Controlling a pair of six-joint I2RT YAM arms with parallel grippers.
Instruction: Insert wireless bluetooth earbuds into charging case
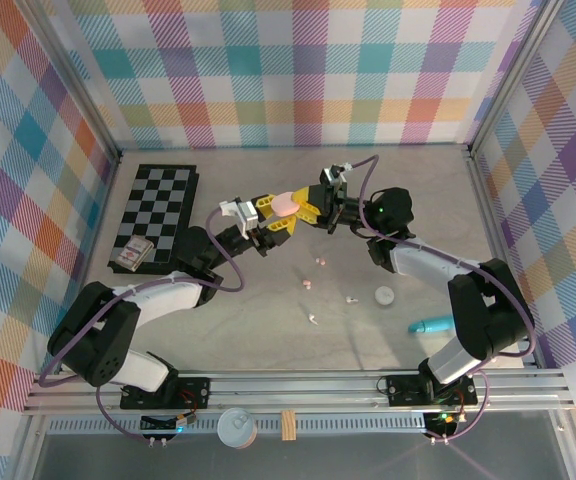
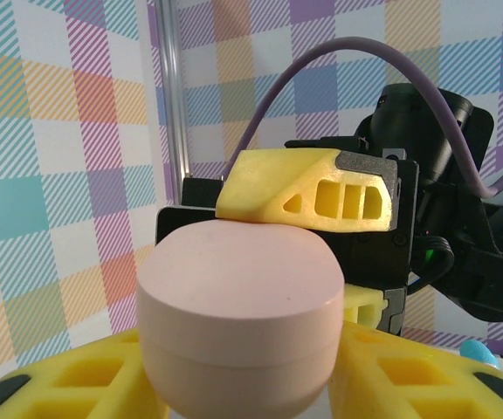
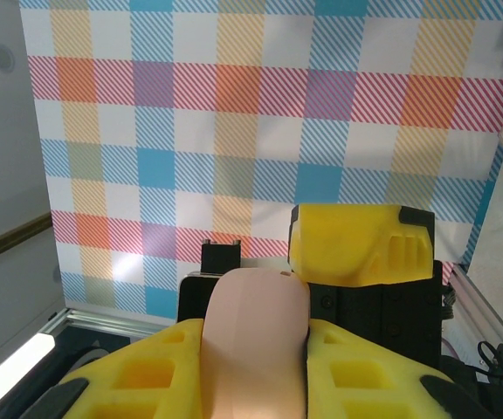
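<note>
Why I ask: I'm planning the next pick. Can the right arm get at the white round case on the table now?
Probably not yet: the right end effector is shut on the pink case, shared midair with the left end effector. The white round case itself lies uncovered nearby.

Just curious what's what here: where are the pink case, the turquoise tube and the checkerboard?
pink case (image 1: 286, 204): top view, its rounded top.
turquoise tube (image 1: 430, 325): top view, its middle.
checkerboard (image 1: 160, 208): top view, a central square.
</note>
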